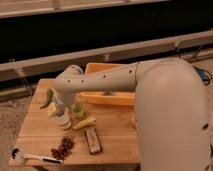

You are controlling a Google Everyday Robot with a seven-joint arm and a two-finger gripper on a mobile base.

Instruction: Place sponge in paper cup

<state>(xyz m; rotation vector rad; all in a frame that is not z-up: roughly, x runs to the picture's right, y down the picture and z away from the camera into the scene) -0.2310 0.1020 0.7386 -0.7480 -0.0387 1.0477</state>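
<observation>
Sponge isn't visible, maybe hidden under the gripper (61, 111) hanging over the paper cup (63, 120) at the table's (115, 135) left; looks like the drop step, gripper already open over the rim.

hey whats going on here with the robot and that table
A one-armed robot reaches over a wooden table, its tool low at the left side, right over a pale cup. A green cup stands just beside it. A dark block, a brush and an orange tray also sit on the table.
</observation>
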